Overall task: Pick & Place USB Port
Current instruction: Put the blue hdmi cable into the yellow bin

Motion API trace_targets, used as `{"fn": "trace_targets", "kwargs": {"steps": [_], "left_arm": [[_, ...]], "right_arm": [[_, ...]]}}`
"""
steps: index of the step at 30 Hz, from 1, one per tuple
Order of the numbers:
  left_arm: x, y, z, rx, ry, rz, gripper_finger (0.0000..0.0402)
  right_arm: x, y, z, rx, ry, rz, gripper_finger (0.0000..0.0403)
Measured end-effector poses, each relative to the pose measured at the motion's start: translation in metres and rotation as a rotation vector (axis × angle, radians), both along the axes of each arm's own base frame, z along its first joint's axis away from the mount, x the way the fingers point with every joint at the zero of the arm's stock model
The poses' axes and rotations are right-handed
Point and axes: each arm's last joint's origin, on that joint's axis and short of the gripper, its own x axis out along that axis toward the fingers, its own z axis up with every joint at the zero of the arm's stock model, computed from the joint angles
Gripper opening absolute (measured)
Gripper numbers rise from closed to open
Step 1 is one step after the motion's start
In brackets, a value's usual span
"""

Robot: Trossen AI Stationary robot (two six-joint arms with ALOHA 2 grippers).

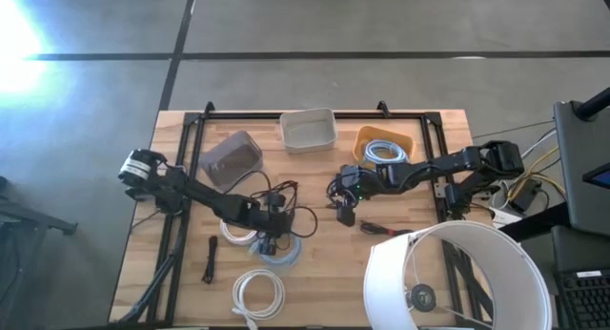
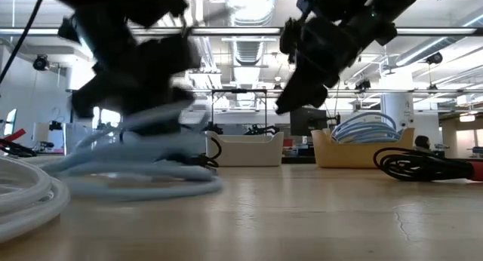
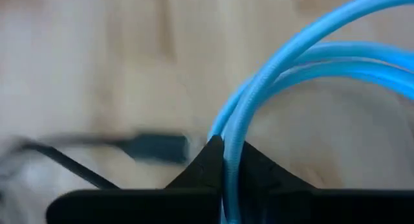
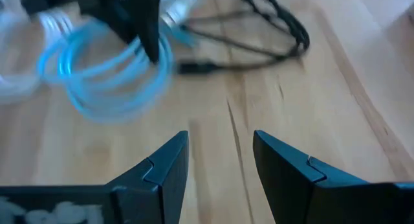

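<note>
My left gripper (image 3: 224,160) has its jaws pinched narrow on the blue cable (image 3: 304,62), whose loop arcs straight ahead of them just off the counter (image 1: 324,273), while my right gripper (image 4: 220,160), jaws part open and empty, hovers farther away.

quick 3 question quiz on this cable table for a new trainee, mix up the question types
1. True or false: the left hand is shut on the light blue cable.
2. The right hand is: A) gripping a black cable, B) open above bare table, C) inside the white bin.
3. Fill in: the yellow bin holds a coiled ____.

Key: 1 true. 2 B. 3 cable.
</note>
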Motion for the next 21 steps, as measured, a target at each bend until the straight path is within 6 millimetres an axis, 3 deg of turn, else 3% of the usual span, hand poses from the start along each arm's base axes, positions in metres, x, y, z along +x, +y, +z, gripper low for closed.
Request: {"fn": "trace_targets", "kwargs": {"steps": [6,11,15,21], "left_arm": [[0.007,0.006,0.027,0.246,-0.115,0.141,0.0021],[0.011,0.009,0.041,0.397,-0.155,0.201,0.0021],[0.013,0.01,0.045,0.443,-0.172,0.237,0.0021],[0.018,0.01,0.056,0.458,-0.207,0.268,0.0021]], "right_arm": [[0.01,0.009,0.015,0.136,-0.177,0.005,0.0169],[0.014,0.013,0.023,0.124,-0.265,0.03,0.0169],[0.017,0.011,0.03,0.073,-0.338,-0.031,0.0169],[0.02,0.009,0.023,0.038,-0.323,-0.05,0.0169]]}}
